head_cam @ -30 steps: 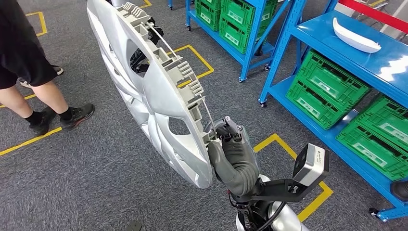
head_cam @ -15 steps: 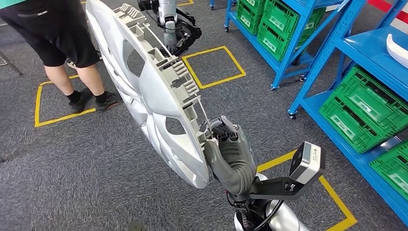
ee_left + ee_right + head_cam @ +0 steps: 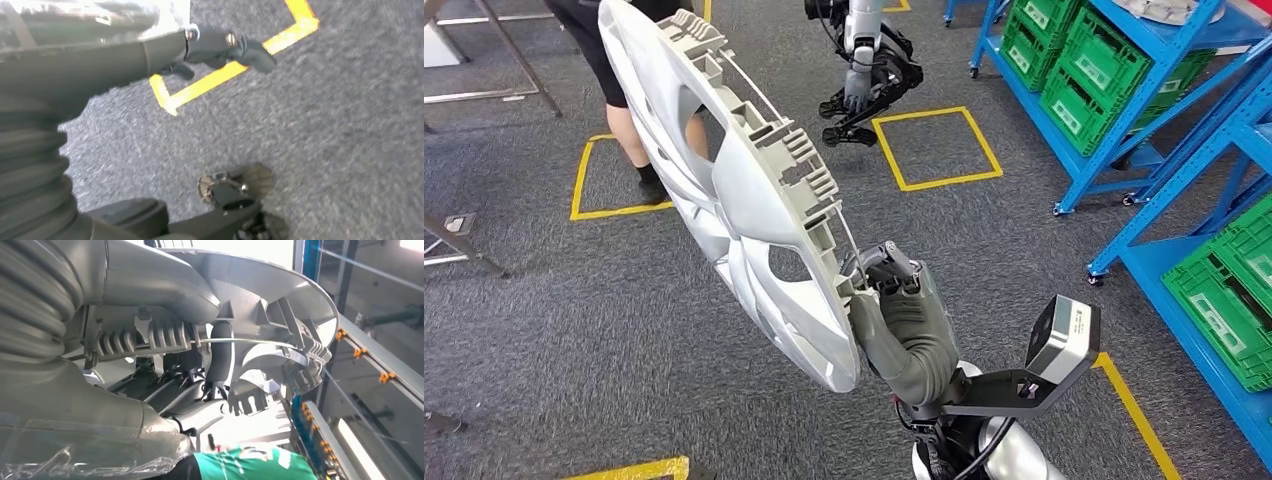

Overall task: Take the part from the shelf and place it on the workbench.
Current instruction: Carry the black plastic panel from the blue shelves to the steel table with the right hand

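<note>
The part is a large silver wheel cover (image 3: 744, 200), held up on edge in front of me, its smooth front side toward the camera. My right hand (image 3: 892, 300) grips its lower rim. In the right wrist view, the dark fingers (image 3: 221, 352) hook over the wire ring on the back of the wheel cover (image 3: 270, 325). My left hand (image 3: 210, 45) hangs over the grey carpet. It holds nothing and its fingers are loosely apart.
Blue shelving (image 3: 1114, 120) with green crates (image 3: 1089, 65) stands on the right. Another robot (image 3: 864, 70) stands at the top centre, and a person's legs (image 3: 639, 130) show behind the cover. Metal frame legs (image 3: 464, 245) stand at the left. Yellow floor markings (image 3: 934, 150) cross the carpet.
The whole view has swung left, so the shelves slid to the right and the other robot came into sight. The wheel cover stays gripped the same way in my right hand.
</note>
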Motion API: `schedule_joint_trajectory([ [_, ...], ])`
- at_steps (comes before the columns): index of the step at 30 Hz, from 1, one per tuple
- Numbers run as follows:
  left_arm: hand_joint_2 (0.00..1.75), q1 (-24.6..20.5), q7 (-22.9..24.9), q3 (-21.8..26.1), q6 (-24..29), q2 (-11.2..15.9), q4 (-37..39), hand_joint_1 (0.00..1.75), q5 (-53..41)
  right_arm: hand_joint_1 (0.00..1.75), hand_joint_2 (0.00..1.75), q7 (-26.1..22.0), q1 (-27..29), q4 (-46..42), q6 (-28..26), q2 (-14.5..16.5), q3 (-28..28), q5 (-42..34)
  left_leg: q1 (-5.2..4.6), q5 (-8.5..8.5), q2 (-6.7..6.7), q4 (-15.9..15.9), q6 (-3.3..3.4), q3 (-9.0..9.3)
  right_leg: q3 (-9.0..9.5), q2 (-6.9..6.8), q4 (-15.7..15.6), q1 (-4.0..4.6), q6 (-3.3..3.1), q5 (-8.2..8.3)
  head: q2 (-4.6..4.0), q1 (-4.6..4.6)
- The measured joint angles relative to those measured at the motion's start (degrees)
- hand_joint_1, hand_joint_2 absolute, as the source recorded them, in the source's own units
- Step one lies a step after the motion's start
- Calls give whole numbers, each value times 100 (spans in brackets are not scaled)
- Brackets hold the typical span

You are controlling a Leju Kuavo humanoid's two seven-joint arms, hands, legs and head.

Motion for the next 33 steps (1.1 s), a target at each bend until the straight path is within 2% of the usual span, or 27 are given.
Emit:
schedule_joint_trajectory([
  [2,175,12,-16,0,-6,0,0,0,6,175,175,1,-6,1,1,-1,1,0,29,25,-127,-15,-76,-37,38,-75,-81,11,-8,-21,0,7],
  [3,175,24,-19,0,-9,3,0,0,10,175,175,2,-10,2,1,1,0,0,25,12,-109,-7,-109,-48,65,-146,-116,6,-28,-10,0,7],
  [5,175,24,-21,0,-11,8,0,0,17,175,175,1,-20,3,-1,5,-1,0,-1,-153,166,243,-169,-154,143,-308,-202,-17,-84,10,0,-29],
  [6,175,15,-20,0,-11,10,0,0,18,175,175,-1,-24,4,-1,7,-2,0,-3,-311,370,546,-196,-292,175,-398,-221,-15,-104,8,0,-50],
  [7,175,3,-20,0,-11,10,0,0,19,175,175,-2,-27,5,-1,8,-3,0,7,-473,511,912,-226,-465,193,-487,-227,-11,-117,-1,0,-71],
  [8,175,-2,-20,0,-11,10,0,0,21,175,175,-2,-28,8,-1,8,-3,0,25,-590,580,1238,-251,-624,203,-577,-226,-7,-119,-12,0,-73],
  [9,175,1,-20,0,-10,10,0,0,26,175,175,-1,-27,10,-1,8,-2,0,43,-621,609,1422,-271,-717,211,-660,-225,-7,-115,-25,0,-77],
  [10,175,7,-20,0,-10,10,0,0,31,175,175,0,-26,13,-1,8,-1,0,58,-550,626,1396,-284,-705,221,-736,-223,-9,-105,-37,0,-78],
  [11,175,12,-20,0,-8,11,0,0,35,175,175,1,-25,15,-1,8,1,0,68,-387,663,1148,-291,-577,237,-807,-220,-11,-88,-54,0,-78],
  [13,175,7,-20,0,-3,13,0,0,38,175,175,1,-26,15,-1,8,2,0,47,-64,899,402,-281,-184,285,-939,-211,2,-37,-103,0,-81],
  [14,175,-2,-20,0,-1,11,-1,0,39,175,175,0,-28,15,-1,8,1,0,24,18,1012,126,-241,-36,304,-995,-205,18,-5,-127,0,-82],
  [15,175,-7,-21,0,2,11,-1,0,42,175,175,0,-29,15,-1,8,0,0,-2,32,1084,-12,-197,32,318,-1048,-200,34,25,-146,0,-78],
  [16,175,-7,-21,1,9,13,-1,0,48,175,175,-1,-32,15,-1,8,-1,0,-30,10,1078,-32,-144,34,326,-1101,-200,46,53,-156,0,-73],
  [17,175,0,-21,1,19,17,-1,0,56,175,175,-1,-34,16,-1,8,-1,0,-32,12,1010,-37,-90,27,338,-1157,-204,40,82,-167,0,-67],
  [18,175,11,-22,2,29,21,0,0,64,175,175,0,-38,16,0,8,0,0,-29,16,947,-46,-52,23,348,-1138,-193,26,113,-199,0,-58],
  [20,175,17,-22,4,44,26,0,0,75,175,175,-4,-44,17,3,8,-1,-3,-9,27,822,-63,23,28,251,-873,55,-6,152,-385,0,-38],
  [21,175,11,-23,5,46,25,-1,0,78,175,175,-7,-46,18,5,8,-1,-9,-1,29,760,-67,50,32,104,-683,358,-16,156,-547,0,-16],
  [22,175,2,-24,6,48,25,-1,0,79,175,175,-9,-43,21,9,8,-1,-20,-6,27,693,-65,70,32,-102,-556,755,-16,150,-718,0,2],
  [23,175,-3,-25,7,50,24,-1,0,84,175,175,-10,-41,27,13,8,-1,-34,-15,24,619,-62,82,33,-321,-501,1150,-11,141,-847,0,18],
  [24,175,-4,-26,7,51,25,-1,0,89,175,175,-12,-38,35,20,8,0,-51,-27,20,537,-56,91,35,-490,-482,1415,-4,129,-881,0,25],
  [25,175,-3,-27,9,52,26,-1,0,94,175,175,-14,-37,46,26,8,1,-68,-37,17,451,-48,96,37,-569,-469,1476,2,109,-798,0,26],
  [26,175,-3,-27,10,53,27,-1,0,98,175,175,-17,-36,54,32,8,1,-81,-43,12,361,-38,98,41,-543,-441,1310,8,84,-608,0,26],
  [27,175,-5,-27,13,53,27,-1,0,99,175,175,-20,-37,60,39,8,0,-92,-44,6,272,-26,95,44,-433,-369,972,13,56,-355,0,26],
  [28,175,-8,-27,14,54,25,-2,0,99,175,175,-23,-39,65,46,8,-1,-101,-43,0,190,-15,84,40,-297,-225,607,12,26,-145,0,24],
  [29,175,-13,-27,15,54,23,-2,0,99,175,175,-28,-42,68,54,8,-1,-105,-38,-3,112,1,66,26,-177,-97,287,7,8,-5,0,19],
  [31,175,-10,-27,17,55,21,-2,0,99,175,175,-40,-49,78,72,9,0,-111,-8,10,-20,12,6,-25,-60,36,-11,16,-6,38,0,22],
  [33,175,11,-27,17,56,23,-2,0,99,175,175,-47,-54,82,83,11,1,-111,20,22,-107,3,-61,-55,-14,-82,-95,23,-26,30,0,33],
])
